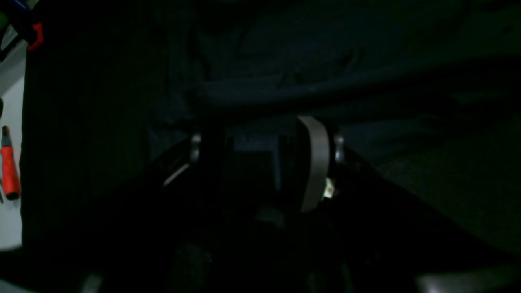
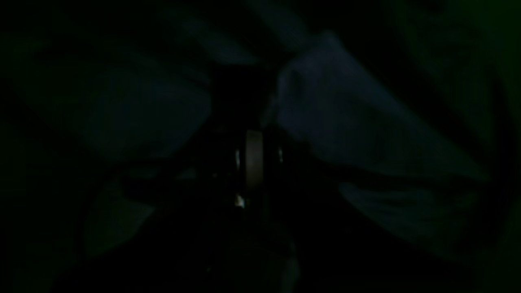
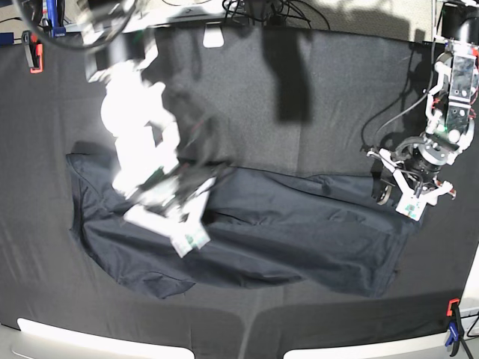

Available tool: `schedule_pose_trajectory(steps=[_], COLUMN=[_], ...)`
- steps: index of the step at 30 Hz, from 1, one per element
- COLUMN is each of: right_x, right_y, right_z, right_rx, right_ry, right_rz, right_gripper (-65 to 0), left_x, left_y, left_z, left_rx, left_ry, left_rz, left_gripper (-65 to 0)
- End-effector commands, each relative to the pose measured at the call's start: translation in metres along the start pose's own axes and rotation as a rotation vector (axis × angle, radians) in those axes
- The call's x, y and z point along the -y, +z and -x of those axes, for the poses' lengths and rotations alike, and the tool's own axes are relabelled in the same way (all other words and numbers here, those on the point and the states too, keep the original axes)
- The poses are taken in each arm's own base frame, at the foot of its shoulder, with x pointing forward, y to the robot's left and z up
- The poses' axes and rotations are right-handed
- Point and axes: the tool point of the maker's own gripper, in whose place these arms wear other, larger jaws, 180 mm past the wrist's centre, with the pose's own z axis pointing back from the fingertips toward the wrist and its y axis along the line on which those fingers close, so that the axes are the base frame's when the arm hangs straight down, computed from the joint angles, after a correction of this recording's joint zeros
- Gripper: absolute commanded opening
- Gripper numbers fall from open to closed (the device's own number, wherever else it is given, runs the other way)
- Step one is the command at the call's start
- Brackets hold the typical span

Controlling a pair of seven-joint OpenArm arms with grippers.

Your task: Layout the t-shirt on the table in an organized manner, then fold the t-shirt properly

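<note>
The left gripper (image 3: pixel 397 196) hangs low at the shirt's (image 3: pixel 247 232) end on the base view's right, its jaws spread; in its wrist view a pale pad (image 1: pixel 316 162) stands apart from the dark opposite finger with shirt fabric lying across the gap, though I cannot tell whether cloth is caught. The right gripper (image 3: pixel 196 196), smeared with blur in the base view, sits over the shirt's upper left part; its wrist view shows the jaws pressed together around a thin pale strip, a lighter fold of the shirt (image 2: pixel 346 122) rising just beside them, and whether they pinch cloth is too dark to say. There is one shirt, lying on the table (image 3: pixel 314 90) with its long axis running left to right across the base view, the left end wider and bulging toward the near edge, the right end squared off under the left gripper. Which end is the collar I cannot tell. It is creased, with ridges running along its length. Two arms are in view and two red clamps: one (image 3: pixel 33 54) at the far left corner, one (image 3: pixel 452 310) at the near right, also seen in the left wrist view. Bare cloth lies broad behind the shirt and in a narrower band before it, toward the table's near edge. A red-handled tool (image 1: pixel 9 171) lies off the table's side.
</note>
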Motion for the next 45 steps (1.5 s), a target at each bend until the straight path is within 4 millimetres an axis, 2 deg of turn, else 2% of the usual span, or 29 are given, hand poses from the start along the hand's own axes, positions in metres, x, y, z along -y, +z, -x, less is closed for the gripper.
schedule_pose_trajectory(steps=[1,6,16,25,31,35,41,43,45], right_x=[0.001,-0.026,-0.07,-0.067,-0.07,-0.085,-0.121,-0.125,-0.118], right_y=[0.006,0.005,0.01,0.01,0.011,0.014,0.031,0.037,0.038], right_z=[-0.025,-0.031,-0.06,-0.06,-0.062,-0.066,-0.074,-0.076,-0.071], right_rx=[0.087,0.106,0.163,0.156,0.163,0.181,0.193,0.229,0.226], right_ry=[-0.011,-0.05,-0.133,-0.121,-0.133,-0.142,-0.001,0.083,0.112], right_rz=[0.003,-0.05,-0.157,-0.132,-0.151,-0.241,-0.474,-0.518,-0.503], right_gripper=[-65.0,-65.0,-65.0,-65.0,-49.1,-47.9,-47.9,-47.9,-47.9], left_x=[-0.013,-0.013,-0.013,-0.013,-0.013,-0.013,-0.013,-0.013,-0.015], left_y=[0.001,0.001,0.001,0.001,0.001,0.001,0.001,0.002,0.002], left_z=[-0.019,-0.019,-0.021,-0.021,-0.021,-0.021,-0.021,-0.02,-0.019], left_rx=[0.054,0.055,0.065,0.064,0.064,0.063,0.063,0.059,0.054], left_ry=[-0.012,-0.012,-0.012,-0.012,-0.012,-0.012,-0.013,-0.015,-0.031], left_rz=[-0.029,-0.029,-0.029,-0.029,-0.029,-0.029,-0.029,-0.029,-0.031], left_gripper=[-39.0,-39.0,-39.0,-39.0,-39.0,-39.0,-39.0,-39.0,-39.0])
